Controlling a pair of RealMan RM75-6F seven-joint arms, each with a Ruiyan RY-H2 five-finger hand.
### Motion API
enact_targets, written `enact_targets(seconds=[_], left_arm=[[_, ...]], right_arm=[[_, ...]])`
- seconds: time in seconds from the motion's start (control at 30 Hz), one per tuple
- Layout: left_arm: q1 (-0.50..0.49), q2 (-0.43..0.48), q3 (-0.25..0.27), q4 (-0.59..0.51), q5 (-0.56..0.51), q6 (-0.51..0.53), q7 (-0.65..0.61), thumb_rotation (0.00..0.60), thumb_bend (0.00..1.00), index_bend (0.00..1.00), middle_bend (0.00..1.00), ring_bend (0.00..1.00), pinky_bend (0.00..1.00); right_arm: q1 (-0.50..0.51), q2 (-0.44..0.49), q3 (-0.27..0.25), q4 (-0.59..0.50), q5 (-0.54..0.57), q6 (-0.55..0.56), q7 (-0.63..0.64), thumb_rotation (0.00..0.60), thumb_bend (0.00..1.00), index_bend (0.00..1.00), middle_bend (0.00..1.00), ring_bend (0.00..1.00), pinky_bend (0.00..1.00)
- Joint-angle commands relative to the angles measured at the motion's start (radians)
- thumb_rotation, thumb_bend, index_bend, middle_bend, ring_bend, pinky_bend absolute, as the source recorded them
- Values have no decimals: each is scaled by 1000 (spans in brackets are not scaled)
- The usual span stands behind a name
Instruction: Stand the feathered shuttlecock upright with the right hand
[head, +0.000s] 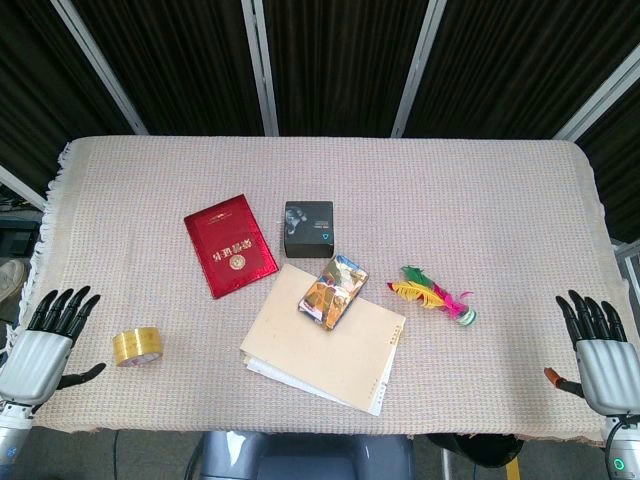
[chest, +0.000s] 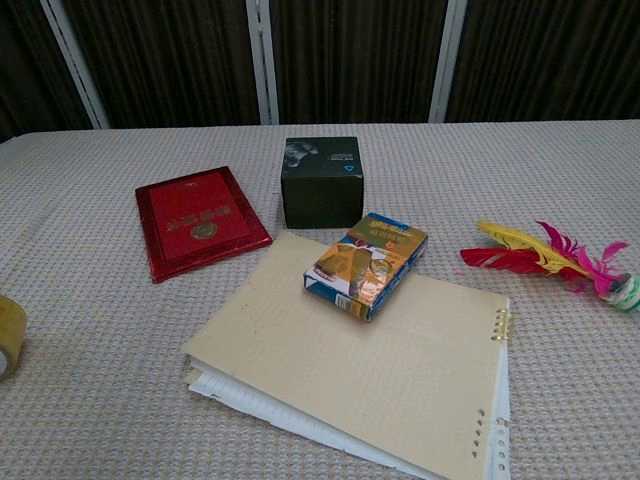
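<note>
The feathered shuttlecock (head: 436, 296) lies on its side on the beige tablecloth, right of centre, its red, yellow, green and pink feathers pointing left and its pale base at the right end. The chest view shows the shuttlecock (chest: 556, 259) at the right edge. My right hand (head: 600, 348) hovers at the table's near right corner, fingers spread and empty, well apart from the shuttlecock. At the near left corner my left hand (head: 45, 342) is likewise spread and empty. Neither hand appears in the chest view.
A loose-leaf notebook (head: 325, 340) lies centre front with a colourful card box (head: 333, 290) on it. Behind stand a black box (head: 308, 228) and a red booklet (head: 229, 244). A tape roll (head: 137, 347) sits near the left hand.
</note>
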Motion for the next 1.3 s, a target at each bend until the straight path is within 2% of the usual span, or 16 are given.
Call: enact_targets(seconds=[0.03, 0.23, 0.5, 0.57, 0.7, 1.07, 1.3], left_arm=[[0, 0, 0, 0, -1, -1, 2, 512, 22, 0, 0, 0, 0], [2, 0, 3, -6, 4, 2, 6, 510, 22, 0, 0, 0, 0], [-7, 2, -10, -7, -23, -18, -8, 511, 22, 0, 0, 0, 0], [-15, -1, -14, -2, -40, -41, -11, 510, 22, 0, 0, 0, 0], [-21, -3, -29, -3, -62, -49, -10, 510, 22, 0, 0, 0, 0], [-32, -7, -49, 2, -108, -76, -8, 513, 22, 0, 0, 0, 0], [-41, -26, -77, 22, -178, -111, 18, 508, 21, 0, 0, 0, 0]], right_arm=[[0, 0, 1, 0, 1, 1, 0, 600, 73, 39, 0, 0, 0], [5, -7, 0, 9, -16, 2, 10, 600, 73, 84, 0, 0, 0], [79, -83, 23, 53, -101, -22, 73, 600, 79, 271, 0, 0, 0], [125, -119, 35, 57, -123, -62, 77, 600, 100, 313, 0, 0, 0], [208, -182, 65, 72, -99, -164, 55, 600, 155, 361, 0, 0, 0], [332, -289, 98, 139, -12, -337, 4, 600, 156, 324, 0, 0, 0], [442, -348, 127, 279, 60, -490, 8, 600, 157, 315, 0, 0, 0]])
